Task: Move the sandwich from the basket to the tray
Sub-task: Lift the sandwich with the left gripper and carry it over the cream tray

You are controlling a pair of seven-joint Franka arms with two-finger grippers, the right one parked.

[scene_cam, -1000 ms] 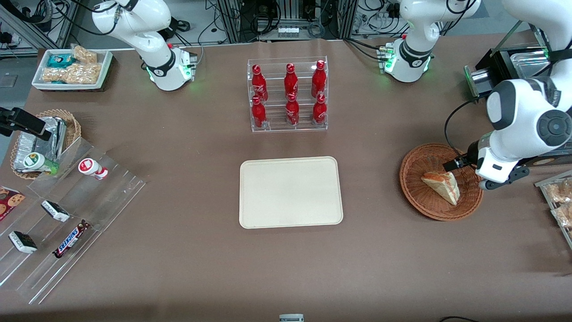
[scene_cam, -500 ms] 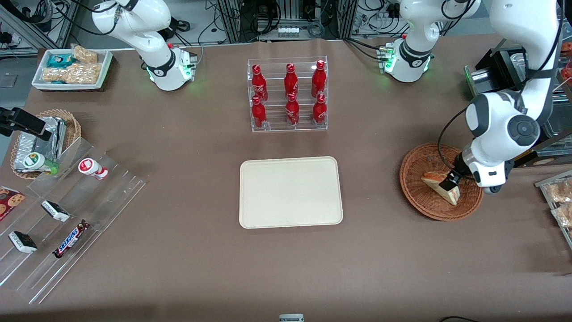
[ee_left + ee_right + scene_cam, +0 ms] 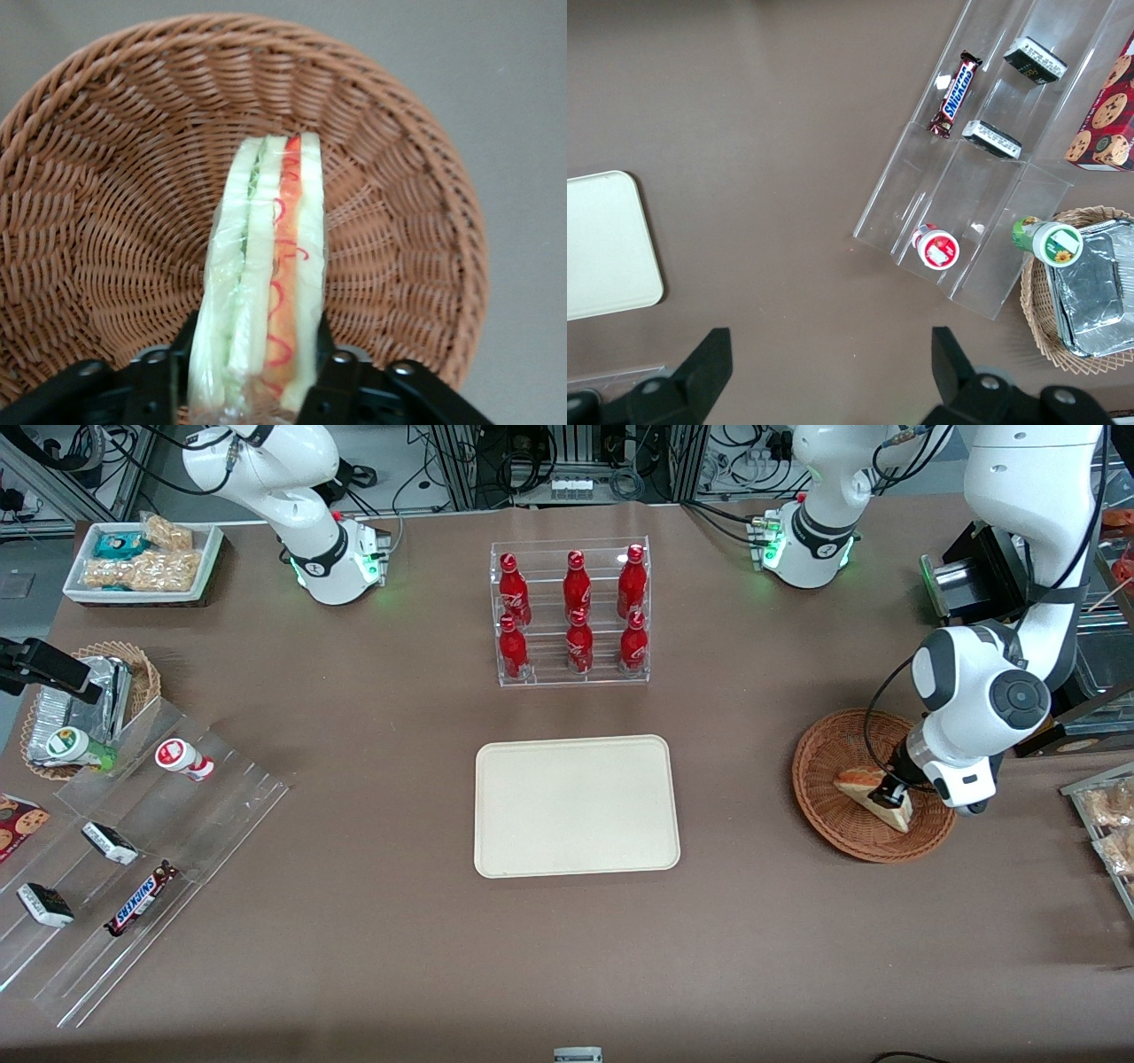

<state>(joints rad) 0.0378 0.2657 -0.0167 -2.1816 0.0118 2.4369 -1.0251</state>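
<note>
Sandwich (image 3: 266,274) standing on edge in basket (image 3: 106,221), long axis running straight out from gripper (image 3: 252,376). Fingers (image 3: 332,385) set astride wide end of wedge, one against each bread face; pressed against wrapper, apparently clamped on it, lift not yet begun. Tray (image 3: 576,806) bare, well apart, toward parked arm's end of table from basket.
</note>
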